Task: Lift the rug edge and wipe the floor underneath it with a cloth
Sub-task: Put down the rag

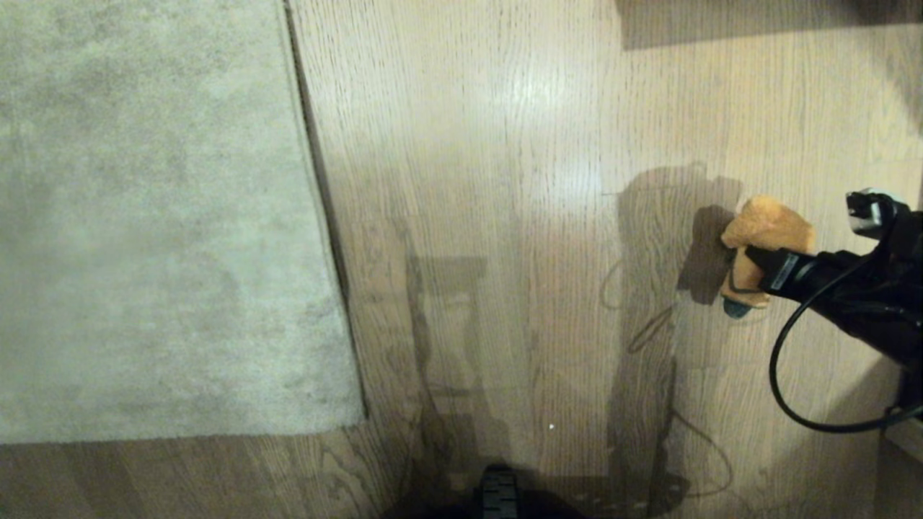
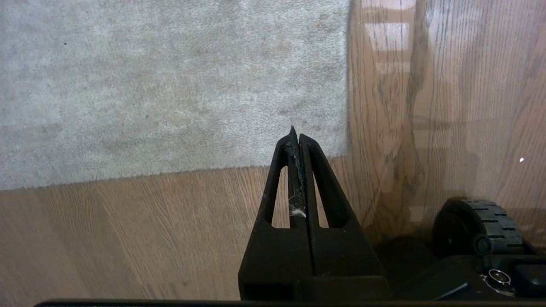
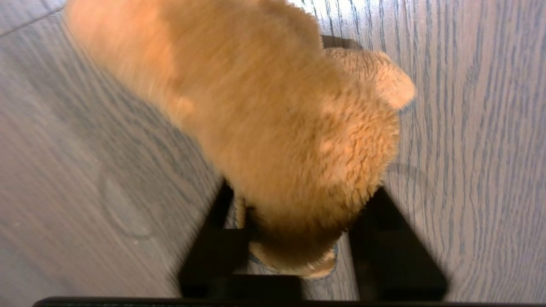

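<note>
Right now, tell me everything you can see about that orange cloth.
The cloth is a small, fluffy orange-yellow rag, bunched into a lump, with a bit of teal at the end nearest the robot. It sits at the tip of the right hand, over the wood floor and well to the right of the rug. In the right wrist view it bulges between the two black fingers, which flank it. Whether it is gripped or being let go, and whether it rests on the floor, I cannot tell.

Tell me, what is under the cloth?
Only floor shows around the cloth, which sits between the right hand's fingers. The spot directly beneath it is covered, so it cannot be seen.
</note>
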